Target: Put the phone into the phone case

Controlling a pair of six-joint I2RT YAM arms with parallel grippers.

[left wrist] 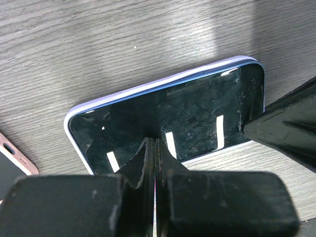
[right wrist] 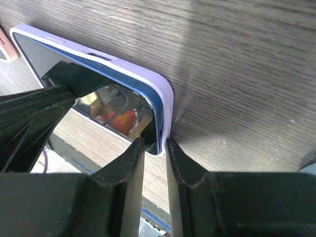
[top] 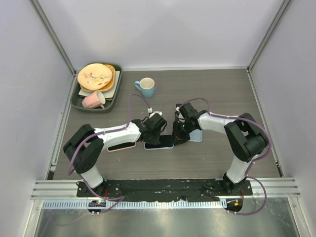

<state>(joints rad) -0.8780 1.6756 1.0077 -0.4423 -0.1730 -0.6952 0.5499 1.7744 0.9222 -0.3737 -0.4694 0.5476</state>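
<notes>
Phone [left wrist: 187,113] sits inside the pale phone case [right wrist: 167,103], flat on the wood table [left wrist: 98,39]. Left gripper [left wrist: 155,145] is squeezed fully closed with its tips resting on the screen. Right gripper [right wrist: 155,145] is nearly closed, pinching the case's corner.

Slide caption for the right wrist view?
Right pincer straddles a corner of the phone in its white case.

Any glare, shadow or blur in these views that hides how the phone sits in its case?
Left wrist: white light bars glare on the phone screen, and the dark left pincer hides its near edge. Right wrist: the screen mirrors coloured clutter, and a shadow band crosses the table. Top external: even light, sharp.
</notes>
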